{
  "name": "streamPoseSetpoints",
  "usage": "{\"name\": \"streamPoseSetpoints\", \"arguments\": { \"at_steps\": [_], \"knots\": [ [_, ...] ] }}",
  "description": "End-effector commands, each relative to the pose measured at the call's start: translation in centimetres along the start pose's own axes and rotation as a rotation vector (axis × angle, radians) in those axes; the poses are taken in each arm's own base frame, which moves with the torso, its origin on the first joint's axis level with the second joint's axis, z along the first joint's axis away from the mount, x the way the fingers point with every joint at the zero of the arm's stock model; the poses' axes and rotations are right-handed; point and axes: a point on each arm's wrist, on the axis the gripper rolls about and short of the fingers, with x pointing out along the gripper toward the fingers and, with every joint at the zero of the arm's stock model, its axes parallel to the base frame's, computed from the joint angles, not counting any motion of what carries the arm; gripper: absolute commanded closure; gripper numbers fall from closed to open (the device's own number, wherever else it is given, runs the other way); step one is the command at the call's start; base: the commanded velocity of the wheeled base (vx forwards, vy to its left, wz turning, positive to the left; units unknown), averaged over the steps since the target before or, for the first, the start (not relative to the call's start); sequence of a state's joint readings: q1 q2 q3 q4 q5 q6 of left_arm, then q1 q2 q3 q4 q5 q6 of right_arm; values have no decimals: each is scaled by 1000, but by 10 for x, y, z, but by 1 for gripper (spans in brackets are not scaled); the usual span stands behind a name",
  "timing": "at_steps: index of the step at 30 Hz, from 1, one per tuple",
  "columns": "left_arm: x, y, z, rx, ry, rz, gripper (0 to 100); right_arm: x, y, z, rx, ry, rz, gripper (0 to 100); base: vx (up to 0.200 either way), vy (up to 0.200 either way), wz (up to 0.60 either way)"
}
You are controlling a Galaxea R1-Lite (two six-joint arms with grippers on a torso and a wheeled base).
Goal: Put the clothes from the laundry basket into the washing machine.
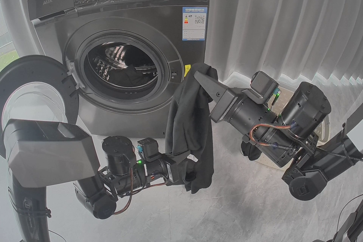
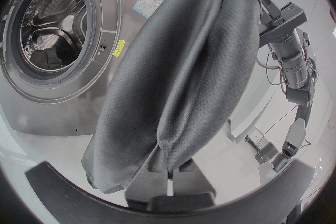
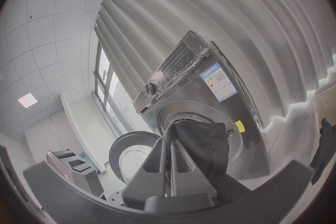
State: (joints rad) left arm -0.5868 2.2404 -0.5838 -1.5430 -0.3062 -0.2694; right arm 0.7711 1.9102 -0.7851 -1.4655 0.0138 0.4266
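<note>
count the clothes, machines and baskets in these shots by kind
black fabric garments: 3 (held up, inside the machine, on the basket)
grey front-loading washing machine: 1
white perforated plastic laundry basket: 1
total: 5

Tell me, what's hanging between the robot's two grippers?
A black garment hangs between them: the right gripper pinches its top, the left gripper its lower part. The head view shows this.

One washer (image 1: 124, 27) with one open door (image 1: 36, 91). One basket (image 1: 283, 97). Three dark garments: one held garment (image 1: 189, 121), one drum garment (image 1: 130, 76) and one basket garment (image 1: 250, 150) at the basket's near edge. Two grippers: left gripper (image 2: 168, 174), right gripper (image 1: 198, 78). One curtain (image 1: 287, 8).
</note>
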Motion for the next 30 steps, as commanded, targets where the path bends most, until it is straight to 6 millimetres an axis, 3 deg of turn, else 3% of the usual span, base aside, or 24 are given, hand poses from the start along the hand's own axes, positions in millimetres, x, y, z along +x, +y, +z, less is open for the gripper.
{"name": "streamPoseSetpoints", "arguments": {
  "at_steps": [1, 3, 4, 6, 11, 24, 30],
  "knots": [
    [-5, -6, 9, 12, -22, -12, 100, 0, -8, 3, -18, -6, -22, 100, 0, 0, 0],
    [-13, -12, 15, 15, -30, -19, 100, -1, -19, 7, -35, -16, -52, 100, 0, 0, 0],
    [-26, -20, 21, 17, -28, -30, 100, -1, -34, 11, -56, -29, -93, 100, 0, 0, 0],
    [-40, -30, 28, 22, -38, -42, 100, -3, -45, 15, -69, -42, -115, 100, 0, 0, 0],
    [-67, -47, 48, 30, -90, -77, 100, -10, -51, 14, -71, -37, -132, 100, 0, 0, 0],
    [-87, -64, 78, 65, -205, -123, 100, -18, -59, 10, -87, -10, -170, 100, 0, 0, 0],
    [-91, -66, 79, 64, -207, -127, 100, -20, -58, 12, -89, -16, -167, 100, 0, 0, 0]
  ]
}}
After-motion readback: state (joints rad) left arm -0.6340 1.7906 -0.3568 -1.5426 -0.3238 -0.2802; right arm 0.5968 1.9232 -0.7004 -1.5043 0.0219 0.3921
